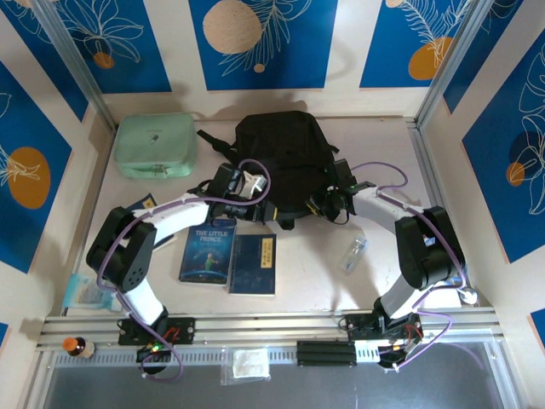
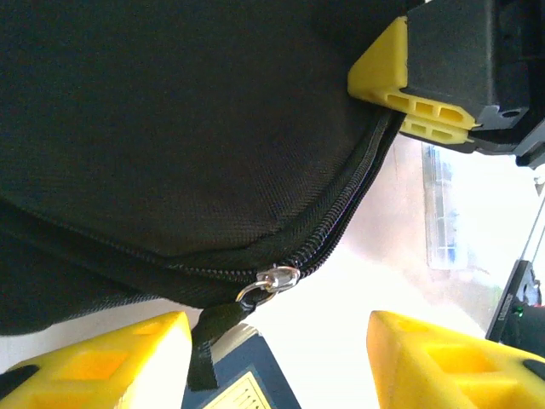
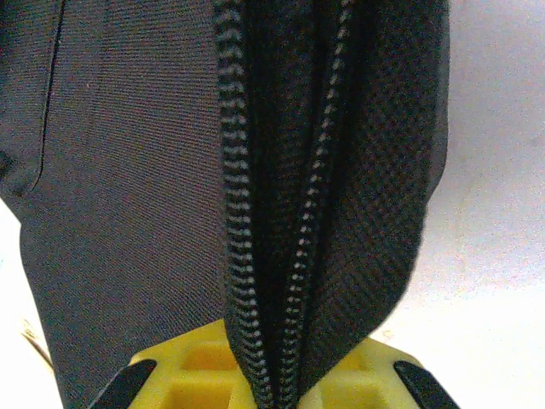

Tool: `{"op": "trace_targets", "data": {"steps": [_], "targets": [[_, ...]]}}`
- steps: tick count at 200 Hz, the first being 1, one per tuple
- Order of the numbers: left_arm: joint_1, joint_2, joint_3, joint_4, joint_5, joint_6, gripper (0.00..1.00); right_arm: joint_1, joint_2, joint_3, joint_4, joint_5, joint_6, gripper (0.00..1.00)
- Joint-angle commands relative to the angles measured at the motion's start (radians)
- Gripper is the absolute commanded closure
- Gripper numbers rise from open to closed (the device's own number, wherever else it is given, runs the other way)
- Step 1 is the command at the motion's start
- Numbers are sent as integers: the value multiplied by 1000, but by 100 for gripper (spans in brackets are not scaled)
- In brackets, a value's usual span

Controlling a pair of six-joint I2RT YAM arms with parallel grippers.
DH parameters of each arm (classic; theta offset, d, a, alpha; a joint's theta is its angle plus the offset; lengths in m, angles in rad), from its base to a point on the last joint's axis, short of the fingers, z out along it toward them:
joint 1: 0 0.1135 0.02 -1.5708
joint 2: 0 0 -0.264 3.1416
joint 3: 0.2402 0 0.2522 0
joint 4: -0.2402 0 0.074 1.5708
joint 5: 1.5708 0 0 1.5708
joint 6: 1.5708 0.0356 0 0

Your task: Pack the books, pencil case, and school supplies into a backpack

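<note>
The backpack point(image 1: 285, 149) is soft, limp fabric and will likely sag unless held by its stiffer zipper edge. The right gripper point(image 3: 264, 375) is clamped on that zipper seam at the backpack's near right corner. The left gripper point(image 2: 272, 358) stands parted, grasping nothing, just beside the zipper pull point(image 2: 271, 279), probably the best hold. The books point(image 1: 209, 249) lie just before the backpack.

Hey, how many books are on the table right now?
2. The bright blue book lies on the near side of the backpack; the dark navy book sits beside it, to its right. The left arm could hide another.
</note>
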Motion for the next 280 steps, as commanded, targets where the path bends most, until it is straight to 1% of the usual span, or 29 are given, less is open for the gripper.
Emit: {"op": "trace_targets", "data": {"steps": [1, 14, 41, 75, 97, 127, 154, 192, 222, 250, 260, 280], "targets": [[5, 36, 9, 26, 52, 70, 44, -7, 16, 26, 21, -30, -16, 90], [3, 46, 11, 29, 61, 79, 46, -8, 19, 26, 19, -30, -16, 89], [3, 38, -8, 34, 77, 90, 53, -9, 23, 30, 19, -33, -14, 89], [3, 11, -24, 38, 86, 110, 65, -10, 33, 39, 15, -36, -16, 89], [3, 8, -25, 33, 33, 107, 72, -12, 37, 40, 14, -35, -16, 89], [3, 8, -18, 14, -25, 109, 86, -12, 34, 38, 9, -28, -17, 89], [7, -13, -9, -50, -66, 154, 100, -15, 35, 41, -11, -1, -22, 90], [18, -42, 30, -218, -200, 227, 100, -22, 37, 67, -53, 65, -55, 93], [18, -48, 30, -216, -239, 204, 100, -22, 40, 67, -56, 79, -60, 93], [18, -20, 46, -247, -384, 181, 100, -21, 34, 62, -59, 97, -59, 94], [18, -5, 58, -258, -380, 183, 100, -22, 31, 61, -53, 90, -64, 94], [18, 5, 64, -245, -287, 182, 100, -20, 30, 61, -35, 62, -71, 94]]}}
